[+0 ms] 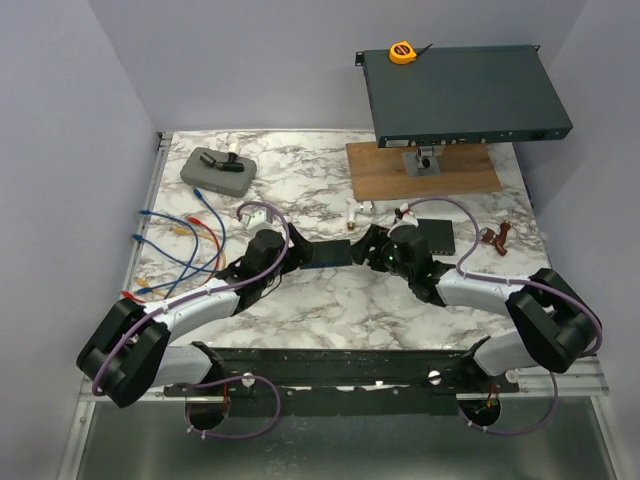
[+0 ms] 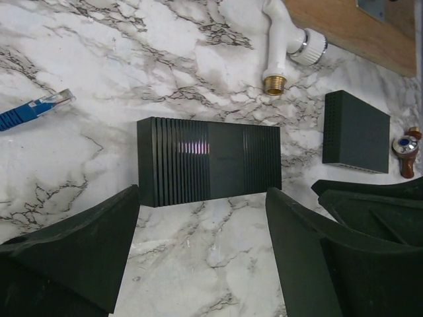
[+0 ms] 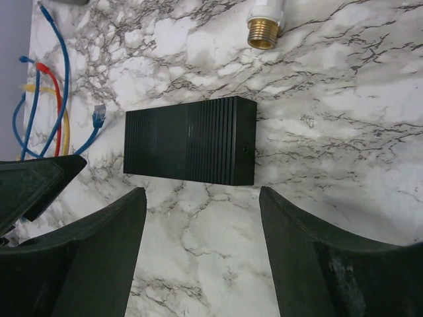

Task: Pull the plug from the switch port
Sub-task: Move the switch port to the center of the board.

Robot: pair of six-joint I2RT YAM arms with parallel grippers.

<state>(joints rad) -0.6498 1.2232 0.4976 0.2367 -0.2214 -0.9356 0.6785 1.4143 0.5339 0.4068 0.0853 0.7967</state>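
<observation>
**Over the switch, both claws open, no plug gripped**

From above, on the marble tabletop [image 1: 320, 190], the left claw [image 1: 298, 254] and the right claw [image 1: 368, 247] met from opposite sides at the small black switch [image 1: 330, 254], which lay flat near the middle. A grey case [image 1: 215, 170] at the far left was the only thing like a container. What it held I cannot tell.

At the left wrist, the left claw stood open, with its fingers [image 2: 99, 251] just short of the switch and touching nothing. A blue plug [image 2: 49, 104] lay on the marble to the left of the switch, apart from it. No cable was seen entering the switch, and its port face showed along its front edge.

At the right wrist, the right claw was open too, with nothing between its jaws.

In my judgement, one claw should hold the switch body firmly. The other should take the plug by its housing, not by the cable, and pull straight out of the port.
</observation>
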